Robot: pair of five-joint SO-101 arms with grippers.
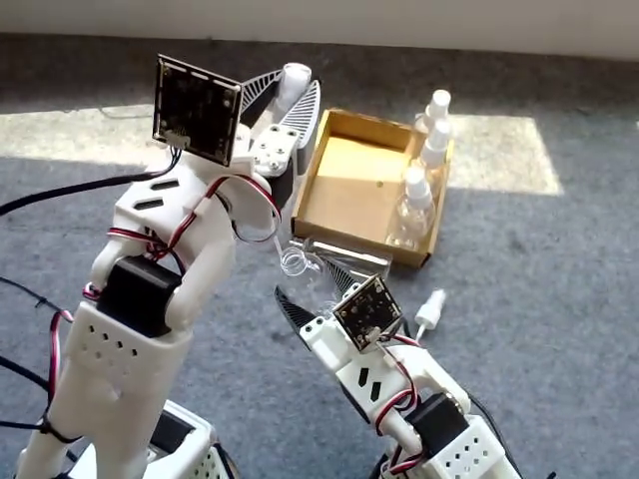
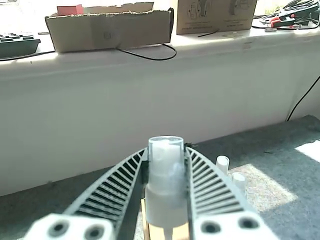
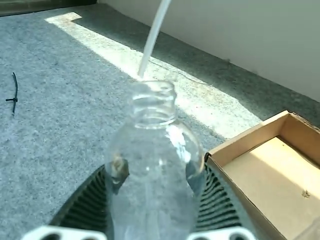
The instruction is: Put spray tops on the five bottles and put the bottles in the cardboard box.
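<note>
Grey carpet forms the working surface, with a sunlit band across its far part.

Hidden or unclear:
- Left arm: its camera board covers the base of the left gripper in the high view.
- White tube: it runs down to the rim of the held bottle's neck. Whether its tip is inside the neck cannot be told, and its upper end is cut off by the frame.
- Right arm: the lower part is cut off at the frame edge.
- Capped bottles: clear bodies, hard to make out against the box wall. Two of their white tops show past the left gripper in its wrist view.

Surface and room:
- White wall along the far edge of the carpet.
- Ledge above the wall, carrying a brown carton, a keyboard and a black cable.
- Small black scrap lying on the carpet.

Count:
- Cardboard box: one, open, on the carpet between the two grippers' reach.
- Bottles: five. Three are capped and stand in a row along one side of the box. One open bottle is pinched at its body by the right gripper, just beside the box's near corner and upright in the right wrist view. Another without a top lies on the carpet along the box's near side.
- Spray tops: five. Three are on the capped bottles. One held spray top is clamped between the left gripper's fingers, raised over the box's far corner. One loose spray top lies on the carpet near the box, apart from it.
</note>
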